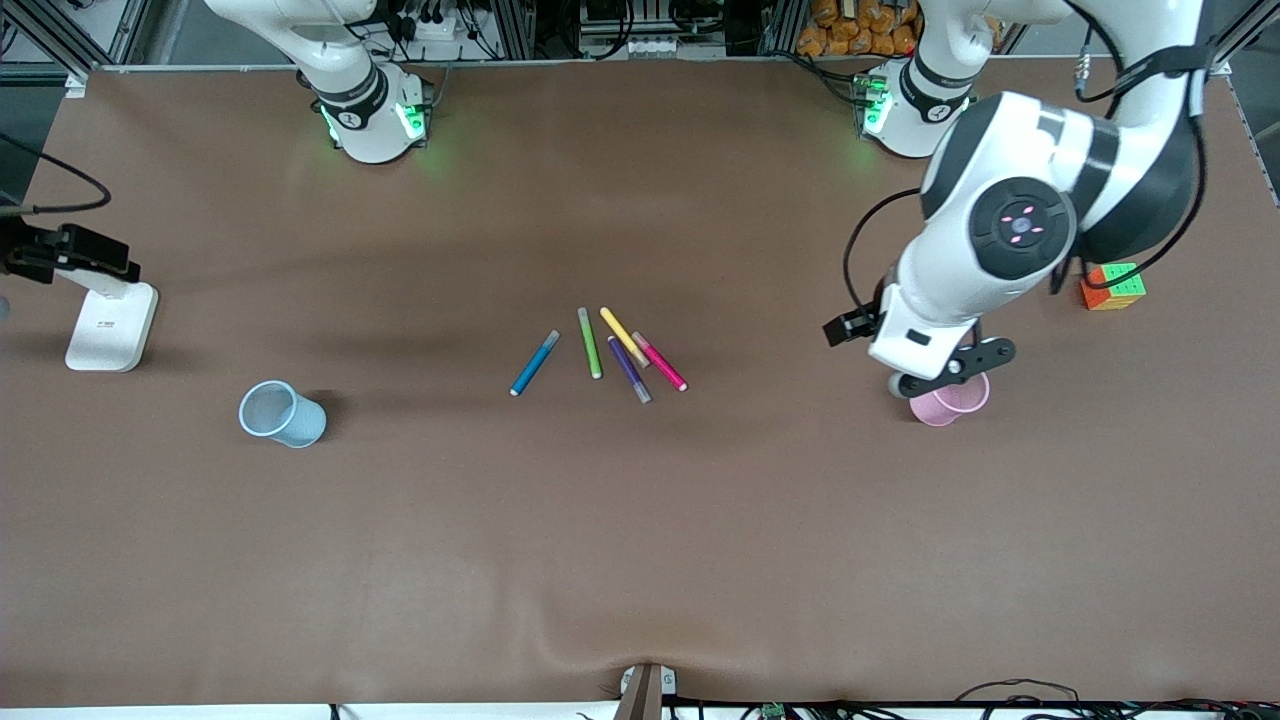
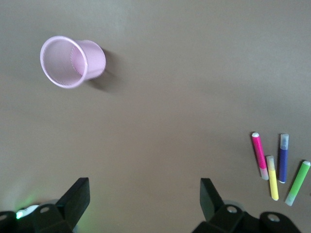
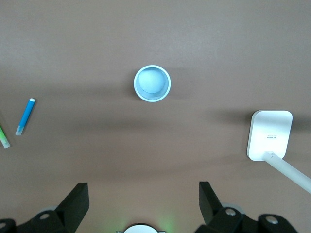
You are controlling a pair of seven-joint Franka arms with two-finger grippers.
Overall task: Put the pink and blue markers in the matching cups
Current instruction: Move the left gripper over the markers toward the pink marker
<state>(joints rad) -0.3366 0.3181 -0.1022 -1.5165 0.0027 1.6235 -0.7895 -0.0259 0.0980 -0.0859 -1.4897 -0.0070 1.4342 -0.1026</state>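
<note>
The pink marker (image 1: 660, 361) and the blue marker (image 1: 535, 362) lie in a fan of markers at the table's middle. The pale pink cup (image 1: 950, 401) stands toward the left arm's end of the table. The light blue cup (image 1: 283, 413) stands toward the right arm's end. My left gripper (image 1: 945, 372) hangs open and empty over the table next to the pink cup (image 2: 73, 61); its wrist view also shows the pink marker (image 2: 259, 156). My right gripper (image 3: 144, 199) is open and empty, high over the table near the blue cup (image 3: 152, 83) and blue marker (image 3: 25, 116); it is at the left edge of the front view.
Green (image 1: 590, 342), yellow (image 1: 624, 337) and purple (image 1: 629, 369) markers lie between the blue and pink ones. A colour cube (image 1: 1112, 286) sits at the left arm's end of the table. A white stand (image 1: 110, 325) sits at the right arm's end.
</note>
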